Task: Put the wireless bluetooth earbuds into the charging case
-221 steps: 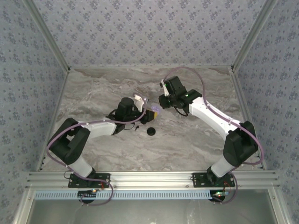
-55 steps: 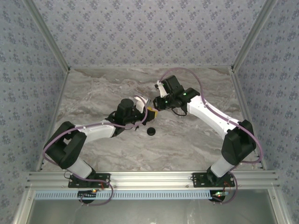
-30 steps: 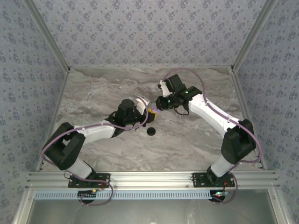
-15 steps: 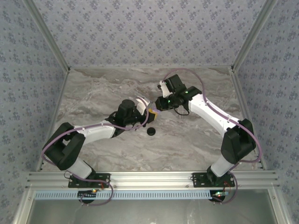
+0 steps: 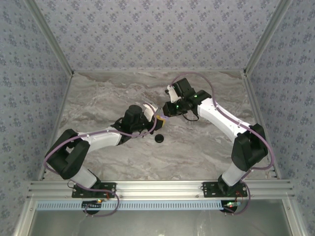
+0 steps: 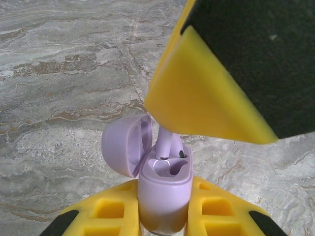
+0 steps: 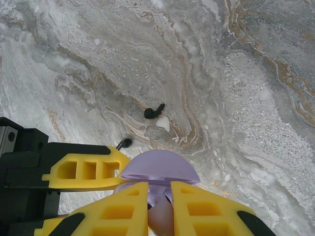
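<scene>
My left gripper (image 6: pixel 165 216) is shut on a lilac charging case (image 6: pixel 165 187), held upright off the table with its lid (image 6: pixel 123 150) swung open to the left. My right gripper (image 7: pixel 160 189) is shut on a lilac earbud (image 7: pixel 160 219). The earbud's stem (image 6: pixel 166 145) reaches down into the case's left slot. A right finger (image 6: pixel 211 93) hangs just over the case. Two black earbuds (image 7: pixel 153 112) (image 7: pixel 124 143) lie on the marble below. The two grippers meet mid-table in the top view, left (image 5: pixel 156 120) and right (image 5: pixel 165 112).
A small black round case (image 5: pixel 159 138) lies on the marble table (image 5: pixel 206 142) just in front of the grippers. Patterned walls close the table in at the back and both sides.
Several seconds ago the right gripper already hung close beside the left; it has only edged a little nearer to it over the case. In the last second both arms barely moved.
</scene>
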`<act>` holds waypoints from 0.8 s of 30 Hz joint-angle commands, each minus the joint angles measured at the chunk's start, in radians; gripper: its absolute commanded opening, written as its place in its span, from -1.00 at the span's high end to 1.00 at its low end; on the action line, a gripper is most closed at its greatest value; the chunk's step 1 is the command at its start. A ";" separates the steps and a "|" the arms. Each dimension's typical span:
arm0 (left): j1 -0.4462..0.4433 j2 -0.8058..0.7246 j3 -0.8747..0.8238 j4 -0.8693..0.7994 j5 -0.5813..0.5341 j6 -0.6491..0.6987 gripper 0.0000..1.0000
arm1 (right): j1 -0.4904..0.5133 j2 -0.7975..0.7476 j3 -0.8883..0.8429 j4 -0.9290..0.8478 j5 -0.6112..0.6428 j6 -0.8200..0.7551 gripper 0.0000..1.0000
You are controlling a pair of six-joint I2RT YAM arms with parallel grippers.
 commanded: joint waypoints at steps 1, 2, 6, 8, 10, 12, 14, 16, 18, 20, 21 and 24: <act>-0.005 -0.017 0.044 0.012 -0.005 0.018 0.63 | 0.009 0.007 0.030 -0.043 -0.029 -0.013 0.69; -0.005 -0.017 0.046 0.012 -0.005 0.018 0.63 | 0.009 0.009 0.032 -0.045 -0.030 -0.014 0.69; -0.005 -0.017 0.047 0.006 -0.018 0.015 0.63 | 0.010 0.011 0.036 -0.053 -0.035 -0.020 0.69; -0.005 -0.015 0.049 0.001 -0.033 0.012 0.63 | 0.011 0.011 0.036 -0.057 -0.035 -0.024 0.69; -0.005 -0.012 0.051 0.000 -0.039 0.011 0.63 | 0.012 0.012 0.036 -0.062 -0.031 -0.027 0.68; -0.004 -0.011 0.052 0.001 -0.037 0.008 0.63 | 0.012 0.012 0.036 -0.063 -0.032 -0.028 0.68; -0.005 -0.010 0.052 0.005 -0.028 0.007 0.63 | 0.011 0.014 0.036 -0.063 -0.036 -0.030 0.68; -0.005 -0.012 0.048 0.019 -0.013 0.008 0.63 | 0.011 0.020 0.037 -0.064 -0.042 -0.030 0.68; -0.005 -0.016 0.044 0.032 0.005 0.013 0.63 | 0.013 0.027 0.038 -0.064 -0.049 -0.031 0.67; -0.005 -0.021 0.035 0.054 0.022 0.013 0.63 | 0.013 0.033 0.039 -0.064 -0.052 -0.031 0.66; -0.005 -0.024 0.031 0.066 0.026 0.012 0.63 | 0.015 0.037 0.040 -0.064 -0.055 -0.030 0.65; -0.006 -0.029 0.027 0.075 0.035 0.013 0.63 | 0.018 0.044 0.044 -0.066 -0.062 -0.029 0.60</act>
